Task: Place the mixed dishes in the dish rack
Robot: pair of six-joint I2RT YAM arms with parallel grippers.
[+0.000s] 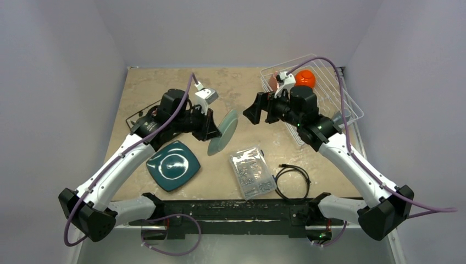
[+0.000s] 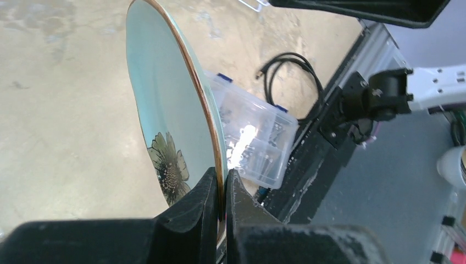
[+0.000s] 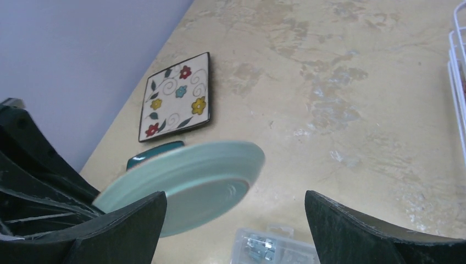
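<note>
My left gripper (image 1: 212, 128) is shut on the rim of the pale green round flowered plate (image 1: 224, 132) and holds it on edge above the table. The rim sits between the fingers in the left wrist view (image 2: 165, 99). My right gripper (image 1: 255, 113) is open and empty, facing the plate (image 3: 203, 181) with a gap between. The dark teal square plate (image 1: 173, 165) lies flat at the front left. The white floral square plate (image 3: 176, 96) lies flat by the left wall. The white wire dish rack (image 1: 340, 102) at the back right holds the orange bowl (image 1: 305, 78) and something pink (image 1: 273, 81).
A clear plastic box of small parts (image 1: 251, 171) lies at the front centre, below the held plate. A coiled black cable (image 1: 291, 181) lies right of it. The right arm reaches across the rack's near left corner. Walls close in on both sides.
</note>
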